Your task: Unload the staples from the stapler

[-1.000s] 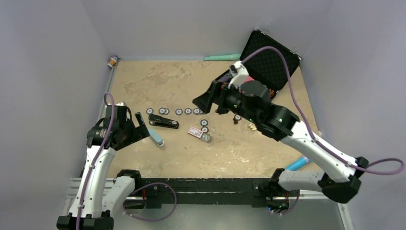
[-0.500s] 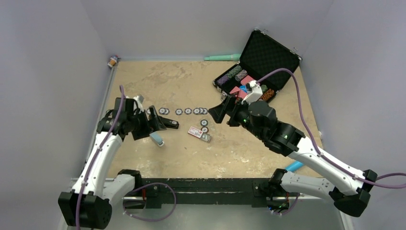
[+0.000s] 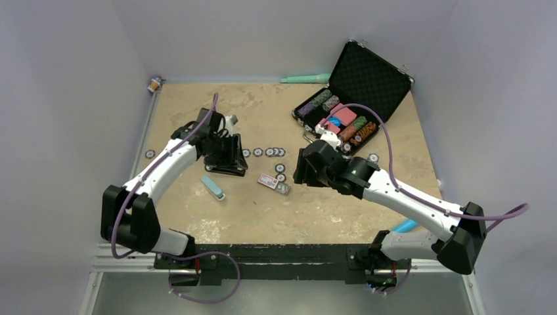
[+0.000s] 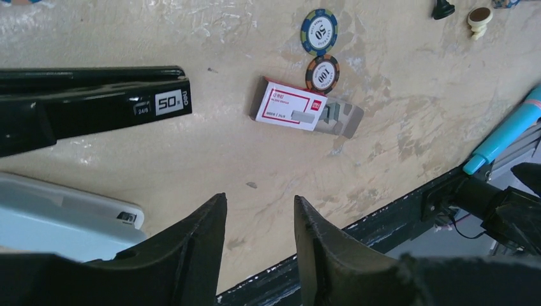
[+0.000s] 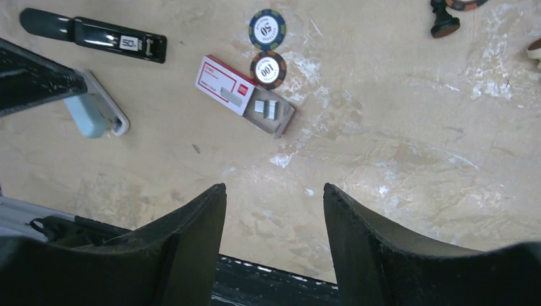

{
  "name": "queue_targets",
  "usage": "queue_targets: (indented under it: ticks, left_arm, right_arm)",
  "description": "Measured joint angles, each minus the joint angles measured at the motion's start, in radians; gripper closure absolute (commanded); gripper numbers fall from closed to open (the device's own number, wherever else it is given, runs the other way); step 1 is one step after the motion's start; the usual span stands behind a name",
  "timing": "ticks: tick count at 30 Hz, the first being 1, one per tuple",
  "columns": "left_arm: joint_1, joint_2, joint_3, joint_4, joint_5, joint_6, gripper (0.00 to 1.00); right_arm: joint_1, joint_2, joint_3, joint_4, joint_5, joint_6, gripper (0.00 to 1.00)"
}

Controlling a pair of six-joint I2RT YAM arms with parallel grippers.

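Red-and-white cardboard box (tray slid out) holds grey staple strips. Slim black stapler lies 9-to-3. Left gripper and right gripper are both apart.

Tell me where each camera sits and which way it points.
Top external: fixed above and behind the arms, looking down on the table; both arms show whole, bases at the bottom.
Left wrist: on the left arm, looking down past the open left claw at the stapler and the table's near edge.
Right wrist: on the right arm, looking down past the open right claw at the tabletop.
Shared: both wrist views show the stapler, the red-and-white box, the 50 chip and the 100 chip.
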Motion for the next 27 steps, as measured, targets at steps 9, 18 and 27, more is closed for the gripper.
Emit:
queue_targets:
  ticks: [9, 18, 27]
  left_arm:
    - [-0.041, 0.228, 0.146, 0.006, -0.011, 0.063, 0.71]
    - [-0.061, 0.394, 0.241, -0.013, -0.026, 0.146, 0.71]
    - [-0.119, 0.444, 0.241, -0.027, -0.043, 0.172, 0.72]
  right_arm:
    - [0.0, 0.021, -0.063, 0.001, -0.078, 0.006, 0.51]
    - [-0.007, 0.139, -0.164, 0.106, -0.173, 0.006, 0.6]
    - [-0.04, 0.32, -0.164, 0.188, -0.208, -0.021, 0.68]
